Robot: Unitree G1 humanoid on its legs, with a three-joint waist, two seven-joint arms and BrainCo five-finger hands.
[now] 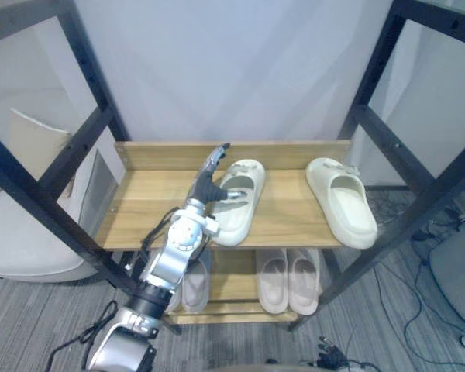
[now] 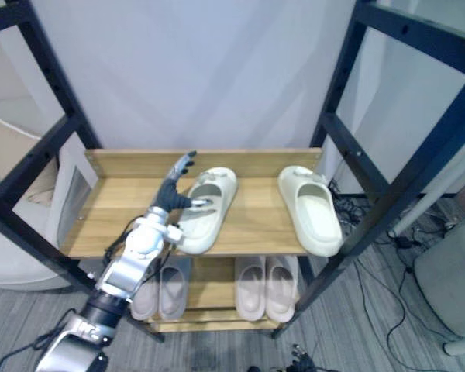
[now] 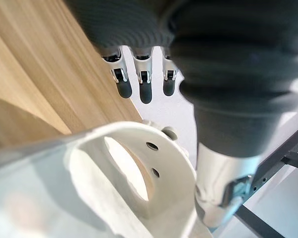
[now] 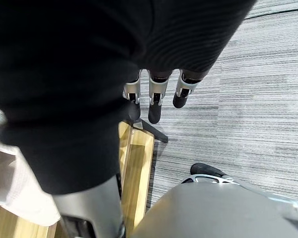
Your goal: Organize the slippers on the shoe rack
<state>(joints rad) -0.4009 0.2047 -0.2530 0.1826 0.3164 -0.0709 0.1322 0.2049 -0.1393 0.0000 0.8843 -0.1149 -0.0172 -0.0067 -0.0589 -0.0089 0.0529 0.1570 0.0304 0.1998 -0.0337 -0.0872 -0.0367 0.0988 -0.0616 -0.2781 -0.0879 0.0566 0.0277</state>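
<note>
- We count two cream slippers on the shoe rack's top shelf, well apart: left slipper, right slipper.
- Both lie front-to-back, toes toward the rack's back, heels at its front edge, toes angled slightly inward.
- Chunky, moulded, one wide strap each.
- Left hand on the left slipper: fingers straight, thumb at its strap opening.
- Right hand low by the rack's foot, fingers straight, holding nothing.
- Four paler slippers, two pairs, on the rack's lower shelf.

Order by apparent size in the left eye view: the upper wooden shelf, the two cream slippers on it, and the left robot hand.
1. upper wooden shelf
2. right cream slipper and left cream slipper: about alike, not ranked
3. left robot hand, smallest
</note>
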